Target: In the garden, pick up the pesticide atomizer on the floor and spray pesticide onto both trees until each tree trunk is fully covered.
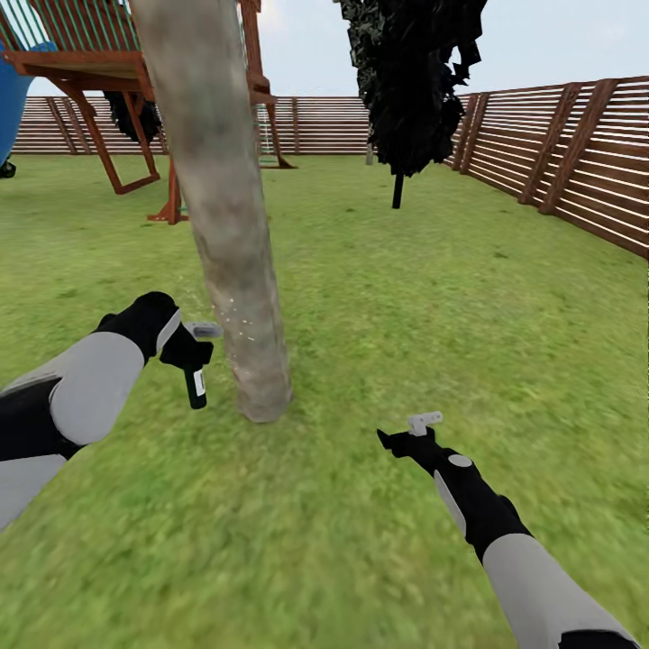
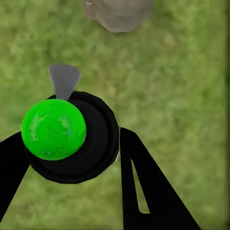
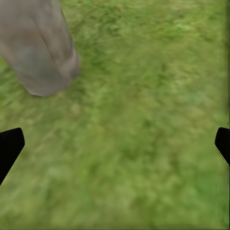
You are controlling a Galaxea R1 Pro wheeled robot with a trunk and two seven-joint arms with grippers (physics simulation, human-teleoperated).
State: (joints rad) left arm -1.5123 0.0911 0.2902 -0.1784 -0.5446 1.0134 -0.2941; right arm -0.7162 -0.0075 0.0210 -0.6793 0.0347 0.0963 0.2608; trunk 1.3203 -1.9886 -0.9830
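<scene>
A thick mottled beige-grey tree trunk (image 1: 225, 207) rises from the lawn just ahead, leaning slightly; its base shows in the wrist views too (image 2: 119, 13) (image 3: 40, 48). My left gripper (image 1: 194, 347) is shut on the pesticide atomizer (image 1: 196, 383), a small black sprayer with a white patch, held just left of the trunk's lower part. Fine white specks hang between the sprayer and the bark. In the left wrist view the atomizer (image 2: 72, 139) is a black round body with a green cap between my fingers. My right gripper (image 1: 416, 431) is open over grass, right of the trunk.
A wooden play structure (image 1: 117, 81) stands behind the trunk at the left. A black conifer (image 1: 410, 81) is further back at the right. A brown slat fence (image 1: 559, 153) runs along the right and the far side. Lawn (image 1: 406, 297) spreads all around.
</scene>
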